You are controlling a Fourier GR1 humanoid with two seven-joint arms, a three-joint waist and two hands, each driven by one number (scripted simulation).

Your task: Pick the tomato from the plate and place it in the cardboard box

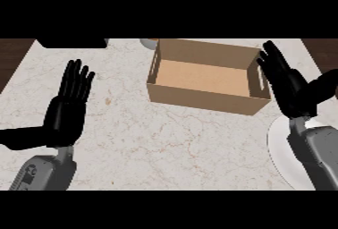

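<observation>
View: head view, looking steeply down at the surface (165,143).
Hands: two are showing, each coming in on a grey forearm from the lower edge.
Left hand (65,117): it is spreading its fingers straight, pointing away from the robot, thumb sticking out sideways; it is holding nothing and showing well apart from the box.
Right hand (292,91): it is holding its fingers straight and close together, thumb out to the side, pinching nothing; its fingertips are overlapping the box's right end, and I cannot tell whether they are touching.
Cardboard box (204,96): one, lying open-topped between the two hands, nearer the right hand.
Plate (278,147): one, white, lying just below the right hand, partly under the right forearm (317,154).
Tomato: none is showing; the right hand and forearm are covering part of the plate, so I cannot tell where it is lying.
Black object (73,43): one, lying beyond the left hand's fingertips.
</observation>
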